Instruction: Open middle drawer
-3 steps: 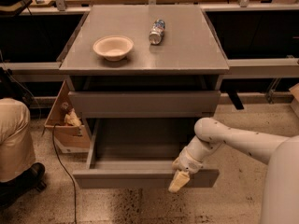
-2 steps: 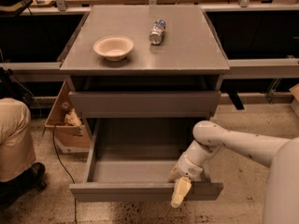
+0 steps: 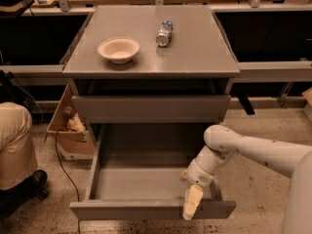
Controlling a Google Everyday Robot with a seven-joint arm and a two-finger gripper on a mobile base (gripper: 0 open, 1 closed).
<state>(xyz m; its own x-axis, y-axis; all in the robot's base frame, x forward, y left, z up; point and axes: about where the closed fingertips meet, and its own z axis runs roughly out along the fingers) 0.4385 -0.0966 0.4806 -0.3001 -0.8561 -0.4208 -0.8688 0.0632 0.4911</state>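
The grey cabinet (image 3: 151, 57) stands in the middle of the camera view. Its uppermost drawer (image 3: 151, 108) is closed. Below it the middle drawer (image 3: 141, 184) is pulled far out, showing a wide, shallow, empty grey tray. The lowest drawer is hidden under it. My gripper (image 3: 192, 204) hangs over the drawer's front panel (image 3: 126, 210) near its right end, touching the front lip. My white arm (image 3: 253, 152) reaches in from the right.
A beige bowl (image 3: 118, 49) and a can lying on its side (image 3: 164, 33) rest on the cabinet top. A cardboard box (image 3: 68, 130) and a cable (image 3: 63, 167) lie left of the cabinet. A person's leg and shoe (image 3: 17, 150) are at far left.
The middle drawer has slid farther out toward the camera. My gripper has moved toward the camera with its front panel.
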